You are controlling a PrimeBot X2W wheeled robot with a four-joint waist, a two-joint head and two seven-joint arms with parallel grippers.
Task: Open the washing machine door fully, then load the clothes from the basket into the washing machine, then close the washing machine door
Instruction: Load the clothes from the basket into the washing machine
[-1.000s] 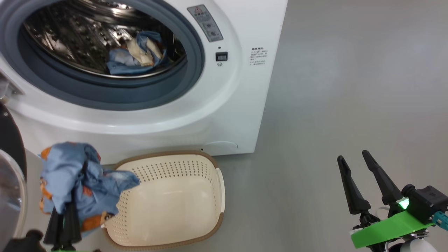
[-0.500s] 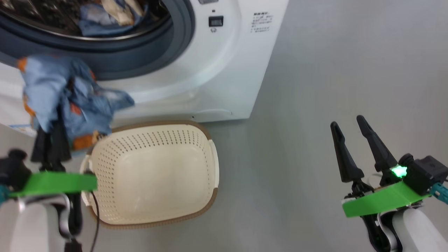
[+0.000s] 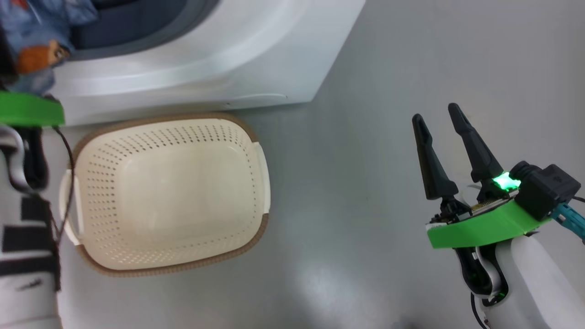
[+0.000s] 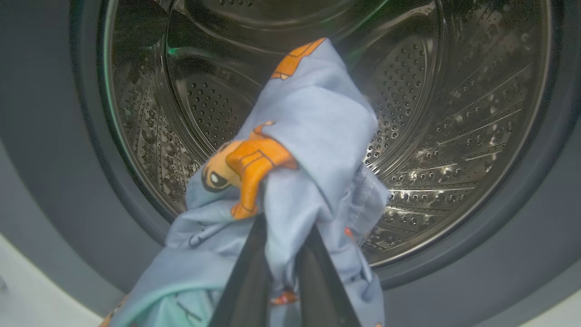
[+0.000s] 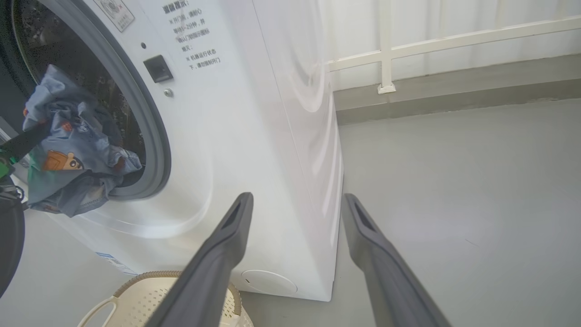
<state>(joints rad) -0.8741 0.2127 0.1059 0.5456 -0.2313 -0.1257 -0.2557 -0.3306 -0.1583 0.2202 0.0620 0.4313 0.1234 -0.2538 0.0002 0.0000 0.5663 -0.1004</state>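
Basket [image 3: 160, 137] just beside washing machine [image 3: 205, 59]

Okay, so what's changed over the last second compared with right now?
The left gripper, shut on the clothes, has carried them forward to the mouth of the washing machine, in front of the drum. The head view has tipped downward, so everything in it has shifted. Unchanged: the grip on the clothes, the empty basket, and the right gripper, fingers apart and holding nothing.
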